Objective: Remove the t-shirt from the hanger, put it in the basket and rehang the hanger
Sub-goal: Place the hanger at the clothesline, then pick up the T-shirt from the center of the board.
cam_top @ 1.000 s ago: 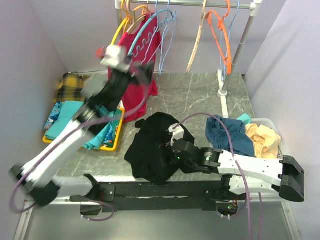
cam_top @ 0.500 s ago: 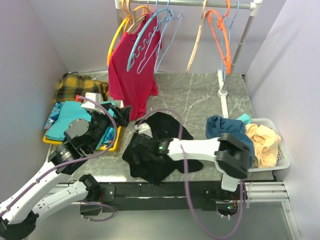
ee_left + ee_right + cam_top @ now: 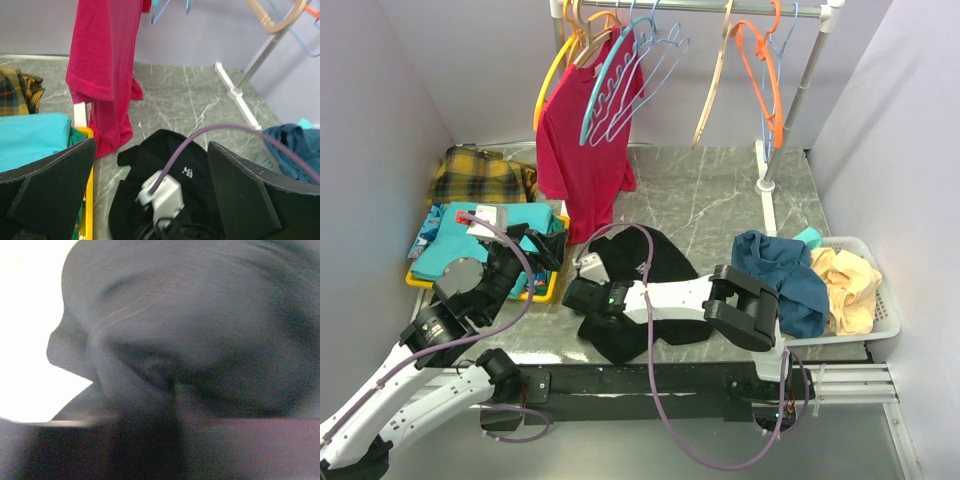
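A: Whereabouts of the t-shirt?

B: Up at the back left, on the rail (image 3: 720,8). Red t-shirt (image 3: 582,140), draped on one of several hangers bunched there, hard to say which. Teal hanger (image 3: 605,85) slanting across its front. Hem down close to the grey marbled tabletop (image 3: 710,200), just beside the corner of a yellow tray (image 3: 555,285).

A: And the left jaws?

B: Spread wide, holding nothing. Poised high at the near left, above the tray and its folded teal cloth (image 3: 455,245), pointed toward the red t-shirt.

A: The right jaws?

B: Reached across to the left and pressed into a black shirt (image 3: 660,258) crumpled on the tabletop near the front edge. Wide or narrow, cannot tell: wrist view filled with dark, blurred fabric, and from above only the wrist visible against the black cloth.

A: Anything else around?

B: Orange hanger (image 3: 767,70) on the rail toward the right. White basket (image 3: 885,325) at the right edge, with blue and pale yellow clothes piled in. Plaid cloth (image 3: 470,175) behind the tray, by the left wall.
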Available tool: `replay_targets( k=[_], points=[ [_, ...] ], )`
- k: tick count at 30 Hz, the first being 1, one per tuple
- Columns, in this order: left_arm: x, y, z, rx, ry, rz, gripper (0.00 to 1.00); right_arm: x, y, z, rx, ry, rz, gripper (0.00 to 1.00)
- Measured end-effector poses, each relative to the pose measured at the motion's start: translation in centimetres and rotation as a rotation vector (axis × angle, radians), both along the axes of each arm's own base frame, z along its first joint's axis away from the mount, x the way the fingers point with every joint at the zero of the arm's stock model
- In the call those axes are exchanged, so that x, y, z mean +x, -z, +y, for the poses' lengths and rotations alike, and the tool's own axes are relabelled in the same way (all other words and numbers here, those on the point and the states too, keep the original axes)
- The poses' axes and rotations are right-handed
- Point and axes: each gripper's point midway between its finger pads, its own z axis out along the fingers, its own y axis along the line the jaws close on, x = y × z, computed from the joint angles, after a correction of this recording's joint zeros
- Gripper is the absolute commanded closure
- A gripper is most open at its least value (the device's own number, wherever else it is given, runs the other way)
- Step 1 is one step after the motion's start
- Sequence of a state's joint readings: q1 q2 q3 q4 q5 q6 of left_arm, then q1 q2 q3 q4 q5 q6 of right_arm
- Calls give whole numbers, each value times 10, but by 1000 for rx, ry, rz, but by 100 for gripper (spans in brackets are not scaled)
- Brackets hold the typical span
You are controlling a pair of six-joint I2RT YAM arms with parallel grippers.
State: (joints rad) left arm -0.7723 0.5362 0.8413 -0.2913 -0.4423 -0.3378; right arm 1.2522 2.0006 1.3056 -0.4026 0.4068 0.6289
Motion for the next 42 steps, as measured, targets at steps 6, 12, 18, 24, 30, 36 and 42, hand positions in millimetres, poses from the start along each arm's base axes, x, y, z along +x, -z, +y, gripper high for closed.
replay_targets(
  k=[6,12,18,24,30,36,42],
  points=[
    [0,8,0,19,1,17,1,11,-9,-14,36,107,-51,100],
    [-1,12,-1,30,9,27,0,5,-20,-57,2,192,-57,100],
    [-2,12,-2,29,19,28,1,15,-96,-158,-51,367,-139,100],
    [-3,12,-3,33,27,30,1,40,-198,-240,146,584,-309,100],
    [-1,11,-5,36,27,32,1,44,-266,-317,153,723,-449,100],
    [0,10,-6,46,27,33,1,45,-337,-365,128,797,-587,100],
    [1,10,-6,47,27,34,0,30,-417,-405,153,861,-763,100]
  ],
)
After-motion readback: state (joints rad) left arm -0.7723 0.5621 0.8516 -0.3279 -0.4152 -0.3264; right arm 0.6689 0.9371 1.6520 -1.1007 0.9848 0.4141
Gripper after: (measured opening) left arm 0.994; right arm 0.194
